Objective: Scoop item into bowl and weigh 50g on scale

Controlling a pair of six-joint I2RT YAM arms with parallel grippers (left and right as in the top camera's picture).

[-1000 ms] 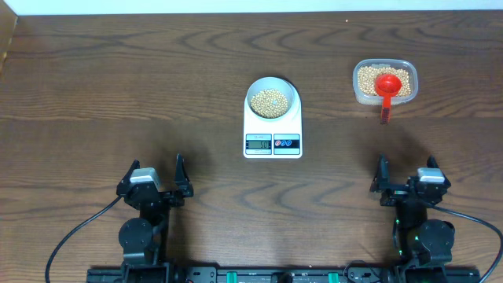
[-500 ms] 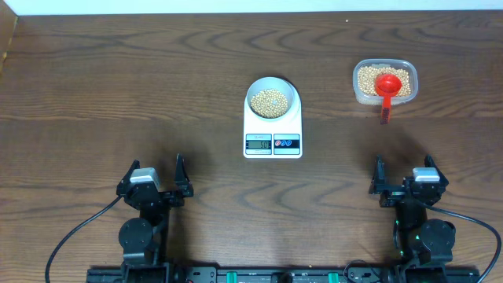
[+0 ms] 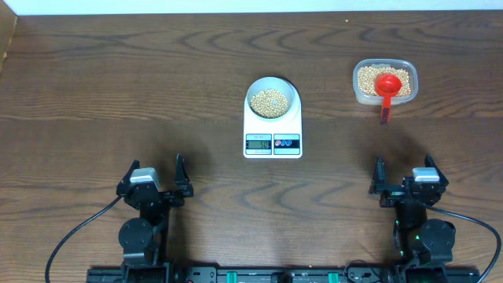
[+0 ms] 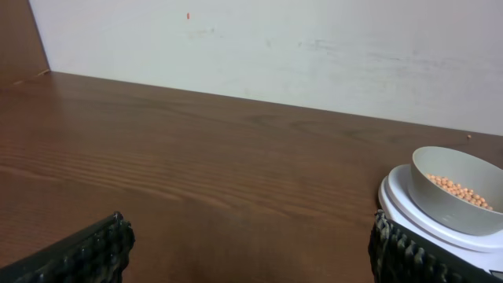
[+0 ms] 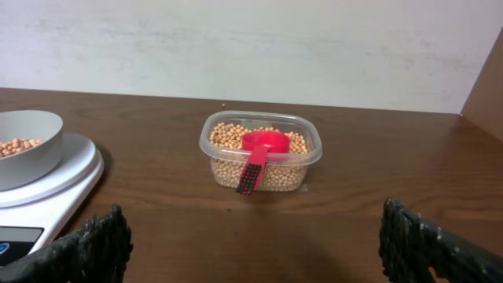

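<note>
Robotics lab bench, dark wood-grain table (image 3: 94, 79) running ahead of the left gripper (image 3: 154, 174) and right gripper (image 3: 405, 174) to a bare off-white wall (image 4: 314, 47), black mounting rail (image 3: 259, 275) behind both arm bases, black cable (image 3: 78, 228) looping out beside the left one, small kitchen scale (image 3: 273, 126) ahead between them

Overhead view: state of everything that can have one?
Small round pale grey-white bowl: on scale, part-filled with tan beans.
Flat white rectangular kitchen scale: display shows digits, unreadable.
Clear rounded-rectangular plastic tub: lidless, holds beans.
Red plastic scoop: resting in tub, handle over rim.
Left gripper: open, empty.
Right gripper: open, empty.
</note>
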